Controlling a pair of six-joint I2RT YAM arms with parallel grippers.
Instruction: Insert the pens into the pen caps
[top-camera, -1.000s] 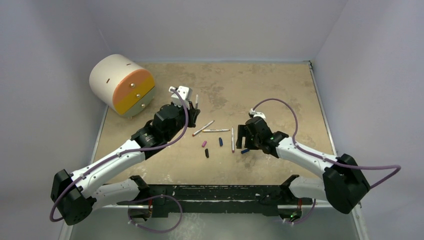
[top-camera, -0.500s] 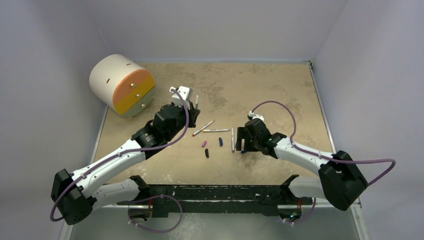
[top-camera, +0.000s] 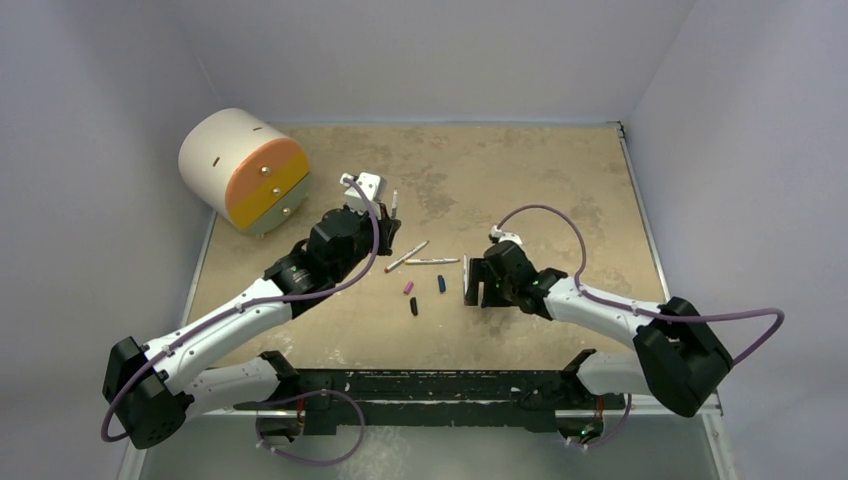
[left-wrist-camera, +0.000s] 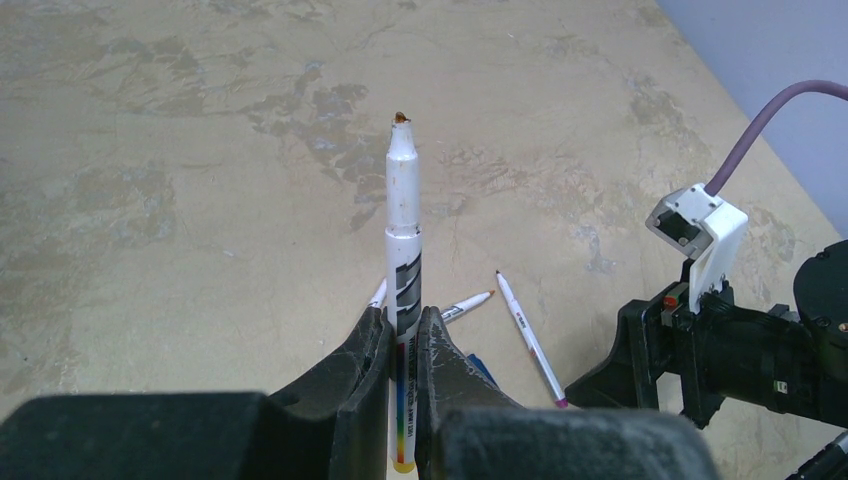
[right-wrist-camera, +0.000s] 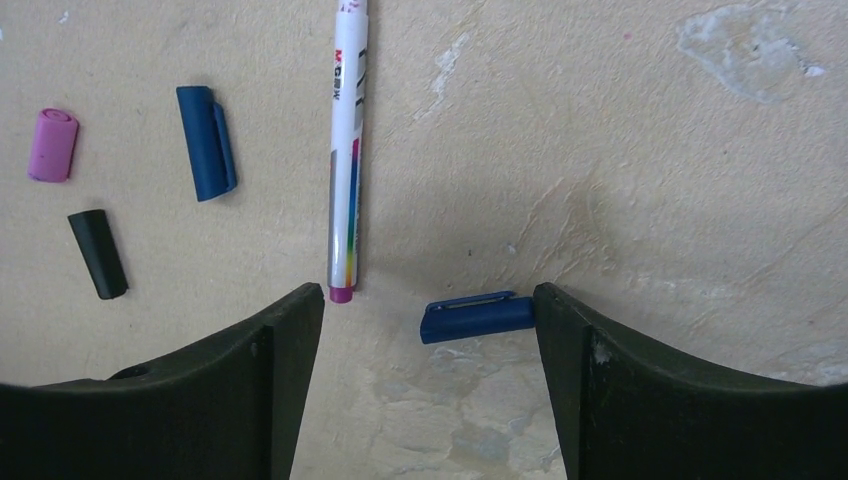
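My left gripper (left-wrist-camera: 402, 320) is shut on a white pen (left-wrist-camera: 402, 200), which it holds upright above the table with the dark tip up; the same pen (top-camera: 393, 203) shows in the top view. My right gripper (right-wrist-camera: 430, 300) stands open, low over the table. A dark blue pen cap (right-wrist-camera: 476, 316) lies between its fingers and touches the right one. A pen with a magenta end (right-wrist-camera: 346, 170) lies just past the left finger. Two more pens (top-camera: 407, 256) (top-camera: 432, 261) lie mid-table. A pink cap (right-wrist-camera: 52, 145), a second blue cap (right-wrist-camera: 206, 142) and a black cap (right-wrist-camera: 97, 253) lie to the left.
A white-and-orange round drum (top-camera: 245, 170) lies at the back left of the table. Purple cables (top-camera: 560, 215) loop over both arms. Walls close in the back and both sides of the tan tabletop (top-camera: 520, 170).
My right gripper has slid left and down until its fingers straddle the blue cap, and they have narrowed a little. The left gripper and its pen have not moved.
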